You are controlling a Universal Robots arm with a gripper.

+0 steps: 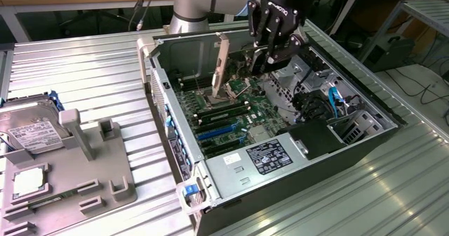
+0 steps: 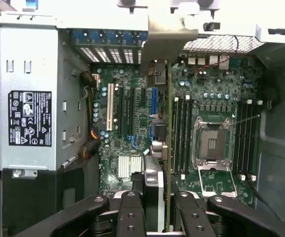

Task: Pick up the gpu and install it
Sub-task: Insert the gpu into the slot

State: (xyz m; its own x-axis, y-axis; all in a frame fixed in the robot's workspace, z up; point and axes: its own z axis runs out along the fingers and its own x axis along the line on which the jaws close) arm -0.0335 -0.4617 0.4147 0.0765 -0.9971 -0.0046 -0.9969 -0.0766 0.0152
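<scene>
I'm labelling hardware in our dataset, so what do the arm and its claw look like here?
The arm is a smooth silvery-grey tube with a light blue joint cap. The claw is black and built of hinged finger links with round pivot pins. Its body carries white lettering.

The gpu [image 1: 223, 62] stands upright inside the case [image 1: 168, 104] over the motherboard [image 1: 232, 115], with the tray [image 1: 105, 162] at the exterior view's left.
</scene>
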